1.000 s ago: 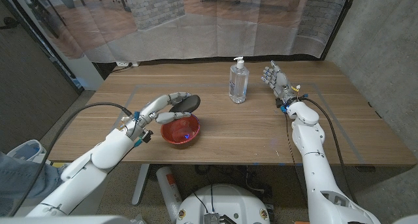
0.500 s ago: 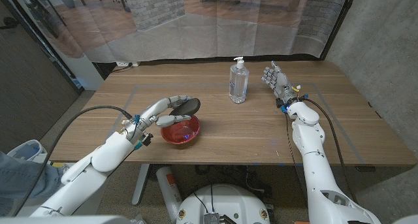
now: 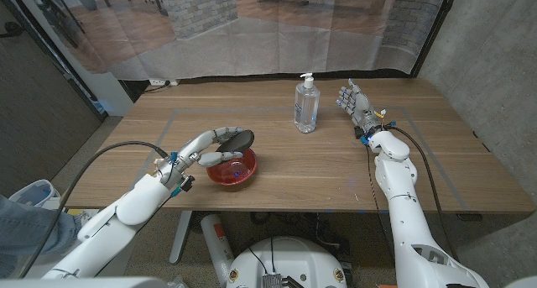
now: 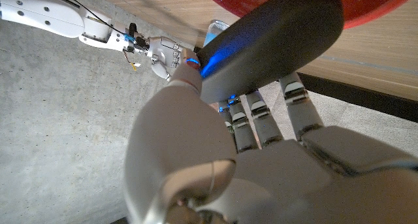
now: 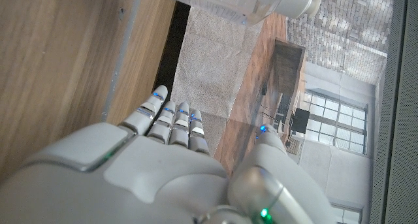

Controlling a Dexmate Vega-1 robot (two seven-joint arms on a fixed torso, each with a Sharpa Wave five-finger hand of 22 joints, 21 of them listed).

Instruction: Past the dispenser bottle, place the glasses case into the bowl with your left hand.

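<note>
My left hand (image 3: 205, 147) holds a dark oval glasses case (image 3: 236, 140) just above the far rim of the red bowl (image 3: 233, 170). The left wrist view shows the glasses case (image 4: 274, 44) lying across my fingers with the thumb (image 4: 176, 119) against it, and the red bowl (image 4: 366, 2) right behind it. The clear dispenser bottle (image 3: 306, 106) with a white pump stands at the table's far middle, to the right of the bowl. My right hand (image 3: 355, 104) stands on its edge beyond the bottle's right side, fingers apart, holding nothing.
The wooden table (image 3: 419, 166) ends near the bowl's front side. A translucent curtain (image 3: 252, 36) hangs behind the far edge. In the right wrist view the dispenser bottle (image 5: 241, 2) stands close to my right hand (image 5: 163, 165).
My left hand has carried the glasses case slightly toward me and lower, nearer the bowl's rim. The right hand has stayed still.
</note>
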